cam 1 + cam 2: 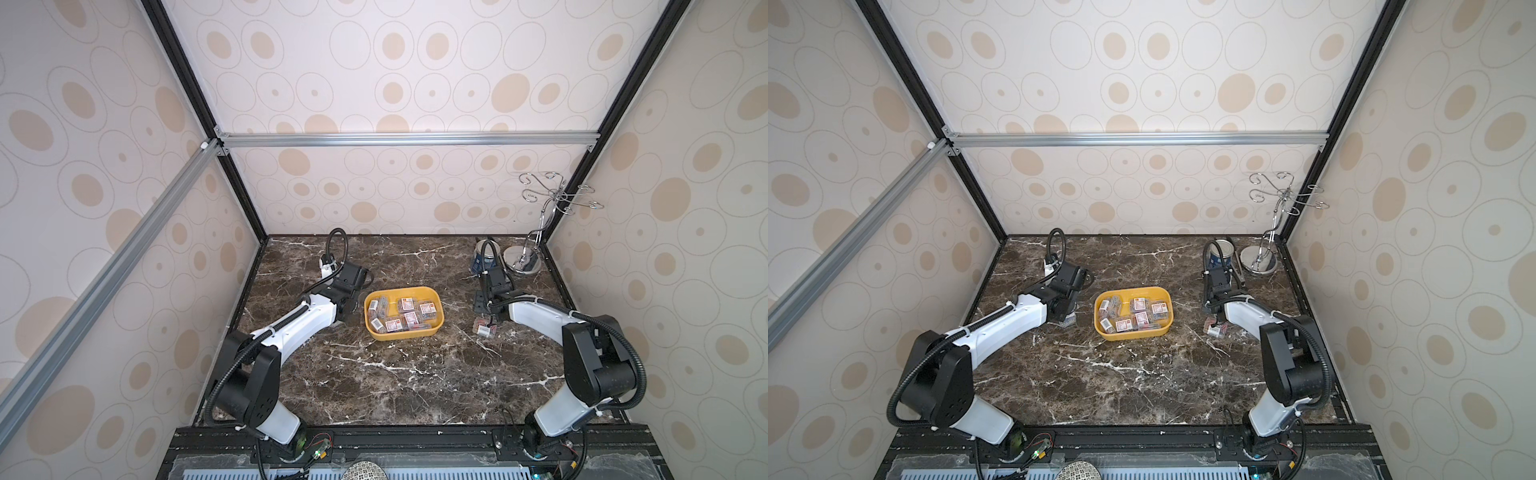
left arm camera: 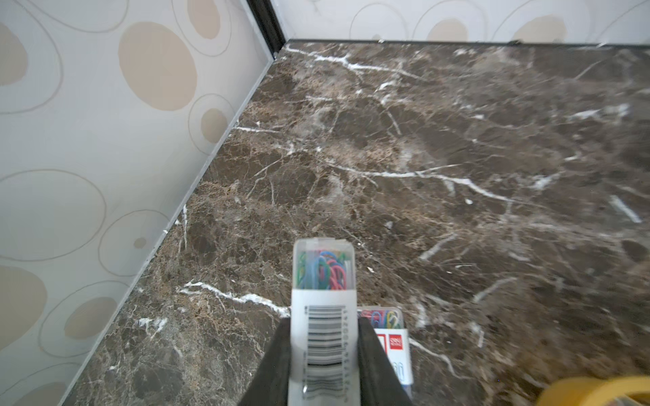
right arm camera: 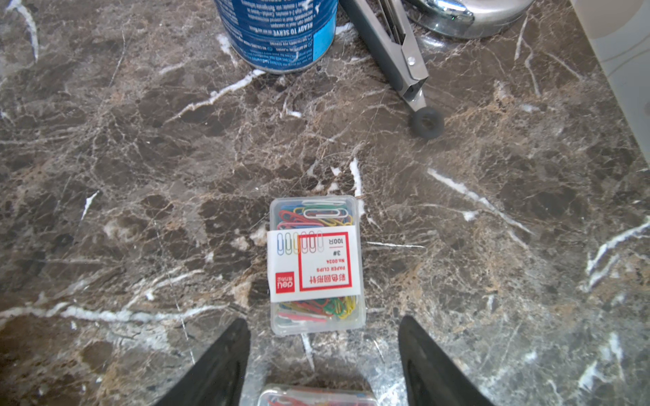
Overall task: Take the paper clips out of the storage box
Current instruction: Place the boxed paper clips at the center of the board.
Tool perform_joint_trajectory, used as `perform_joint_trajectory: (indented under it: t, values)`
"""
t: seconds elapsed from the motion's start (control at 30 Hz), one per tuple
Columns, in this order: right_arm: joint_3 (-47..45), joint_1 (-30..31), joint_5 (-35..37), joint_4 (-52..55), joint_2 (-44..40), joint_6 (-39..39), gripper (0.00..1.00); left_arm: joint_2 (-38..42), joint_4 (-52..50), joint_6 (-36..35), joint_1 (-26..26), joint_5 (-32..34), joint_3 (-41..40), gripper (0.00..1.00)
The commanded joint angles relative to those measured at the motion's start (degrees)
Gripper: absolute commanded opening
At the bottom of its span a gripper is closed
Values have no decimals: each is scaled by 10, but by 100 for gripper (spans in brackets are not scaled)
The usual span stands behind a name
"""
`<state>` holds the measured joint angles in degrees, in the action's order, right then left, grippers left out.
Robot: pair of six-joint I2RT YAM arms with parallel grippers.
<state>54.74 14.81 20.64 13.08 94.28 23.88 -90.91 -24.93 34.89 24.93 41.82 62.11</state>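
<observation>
The yellow storage box point(image 1: 401, 289) stands mid-table in both top views, with several clear paper clip boxes point(image 1: 405, 318) in it. My left gripper point(image 2: 323, 351) is left of it, low over the table, shut on one paper clip box point(image 2: 323, 277) held barcode side up. Another paper clip box point(image 2: 390, 337) lies flat on the table just beside it. My right gripper point(image 3: 323, 320) hangs open right of the storage box. Beyond its fingertips lies a paper clip box point(image 3: 316, 263), and a second point(image 3: 316, 397) lies between its fingers, nearer the wrist; neither is gripped.
At the back right stand a blue-labelled can point(image 3: 278, 35) and a chrome hook stand point(image 1: 521, 257). Metal tongs point(image 3: 397, 59) lie between them. Patterned walls close in the table on three sides; the left gripper works near the left wall point(image 2: 105, 175).
</observation>
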Motion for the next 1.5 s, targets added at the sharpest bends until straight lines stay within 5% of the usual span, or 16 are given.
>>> perform_joint_trajectory:
  t: [0.0,0.73,1.03,1.2,1.47]
  values:
    - [12,6,10,15,5,-2,69,-43,-13,-16,-19,35,30,23]
    - [19,9,23,19,11,-6,69,-300,-114,-12,-42,127,225,24]
    - [19,9,28,17,11,-9,69,-353,-112,-31,-42,109,262,26]
    - [20,27,37,19,12,-10,69,-362,-94,-39,-42,87,256,39]
    - [15,31,42,14,6,-10,69,-348,-56,-55,-42,28,242,46]
